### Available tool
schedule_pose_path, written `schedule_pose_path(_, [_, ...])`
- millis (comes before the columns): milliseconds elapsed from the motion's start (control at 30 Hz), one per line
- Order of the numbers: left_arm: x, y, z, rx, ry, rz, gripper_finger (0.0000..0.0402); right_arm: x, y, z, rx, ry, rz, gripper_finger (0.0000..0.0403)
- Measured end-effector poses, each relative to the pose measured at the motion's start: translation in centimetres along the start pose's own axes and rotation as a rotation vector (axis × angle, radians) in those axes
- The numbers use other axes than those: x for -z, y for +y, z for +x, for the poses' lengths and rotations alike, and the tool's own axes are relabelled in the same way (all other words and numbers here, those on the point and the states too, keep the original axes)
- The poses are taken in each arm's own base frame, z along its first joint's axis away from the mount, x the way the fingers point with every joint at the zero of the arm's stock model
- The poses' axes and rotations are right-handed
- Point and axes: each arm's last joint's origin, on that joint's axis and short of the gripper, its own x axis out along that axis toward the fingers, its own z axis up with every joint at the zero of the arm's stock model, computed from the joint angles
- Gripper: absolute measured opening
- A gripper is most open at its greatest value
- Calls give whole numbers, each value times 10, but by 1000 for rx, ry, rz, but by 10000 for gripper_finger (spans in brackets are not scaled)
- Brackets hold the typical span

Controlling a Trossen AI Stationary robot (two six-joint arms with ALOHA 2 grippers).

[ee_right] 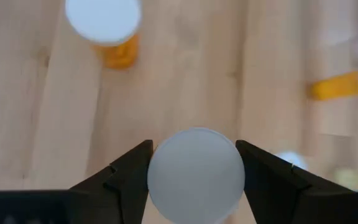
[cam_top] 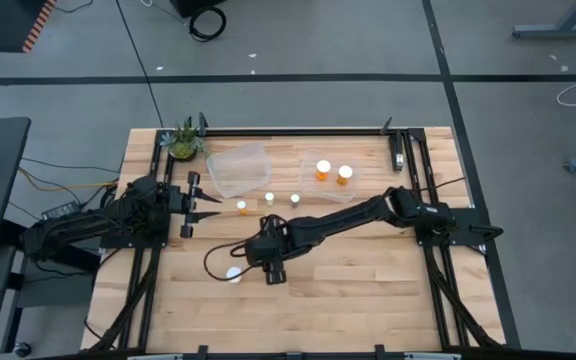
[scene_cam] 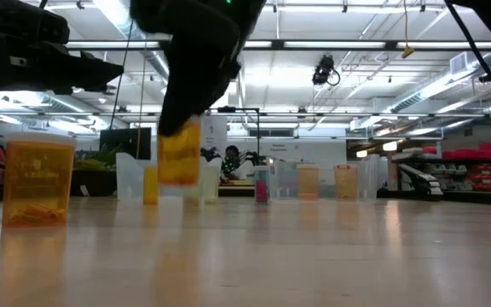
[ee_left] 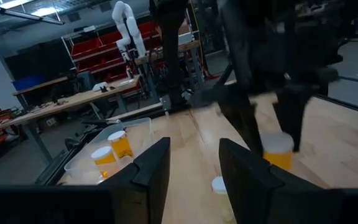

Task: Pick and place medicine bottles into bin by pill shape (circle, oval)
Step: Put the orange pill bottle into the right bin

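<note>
My right gripper [cam_top: 271,262] hangs over the table's middle, shut on an orange medicine bottle with a white cap [ee_right: 196,174], also in the low view [scene_cam: 180,155]. Another white-capped orange bottle [cam_top: 234,272] stands on its base just left of it [ee_right: 104,25]. Three small bottles [cam_top: 269,198] stand in a row in front of the bins. Two orange bottles [cam_top: 333,173] stand in the right clear bin [cam_top: 308,158]. My left gripper [cam_top: 213,206] is open and empty at the table's left, pointing at the row. My right gripper pinches the bottle by its round white cap [ee_right: 196,174], one finger [ee_right: 129,171] on each side of the cap's rim. The fingers come from above, pointing down. The bottle hangs upright below them [scene_cam: 180,155], clear of the table.
An empty clear bin [cam_top: 238,168] stands left of the bin with bottles. A small green potted plant [cam_top: 183,140] sits at the far left corner. A dark cable loops above the wood from my right gripper [cam_top: 213,258]. Bare wood lies toward the near edge.
</note>
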Motion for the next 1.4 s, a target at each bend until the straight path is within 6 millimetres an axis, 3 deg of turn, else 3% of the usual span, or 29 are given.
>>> schedule_pose_path(300, [0, 0, 0, 0, -1, 0, 140, 2, -23, -58, 181, 2, 45, 229])
schedule_pose_path(867, [0, 0, 0, 0, 0, 0, 138, 38, -117, -111, 392, 243, 250, 229])
schedule_pose_path(1000, [0, 0, 0, 0, -1, 0, 139, 53, -137, -113, 429, 238, 309, 229])
schedule_pose_path(1400, [0, 0, 0, 0, 0, -1, 148, 135, -186, -96, 374, 67, 535, 229])
